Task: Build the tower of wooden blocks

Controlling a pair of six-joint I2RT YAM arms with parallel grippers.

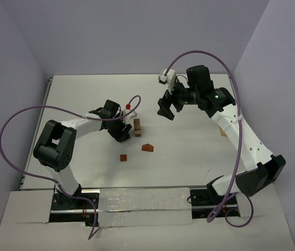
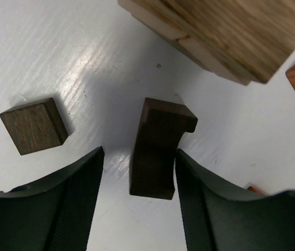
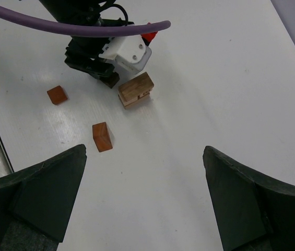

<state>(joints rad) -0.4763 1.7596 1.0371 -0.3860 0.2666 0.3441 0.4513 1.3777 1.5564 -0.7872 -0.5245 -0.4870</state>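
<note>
The white tabletop (image 1: 189,157) is walled on the left, back and right. Four small blocks lie singly near its middle, well apart from every edge, with broad bare surface toward the back wall and the right side. Room is tight only around the dark arch block (image 2: 160,151), whose far end lies just beside a stack of wooden blocks (image 1: 137,127).

The arch is dark brown and lies flat on its side. Its long axis runs along the fingers of the left end effector (image 2: 139,151), and its curved cut-out faces the finger on the right of the wrist view. That end effector is released: its jaws straddle the arch, with a gap on the other side.

A dark cube (image 2: 33,125) sits apart beyond that gap. A reddish wedge (image 1: 147,148) and a reddish cube (image 1: 123,157) lie nearer the arm bases. The right end effector (image 3: 144,151) hangs spread wide, grasping nothing.
</note>
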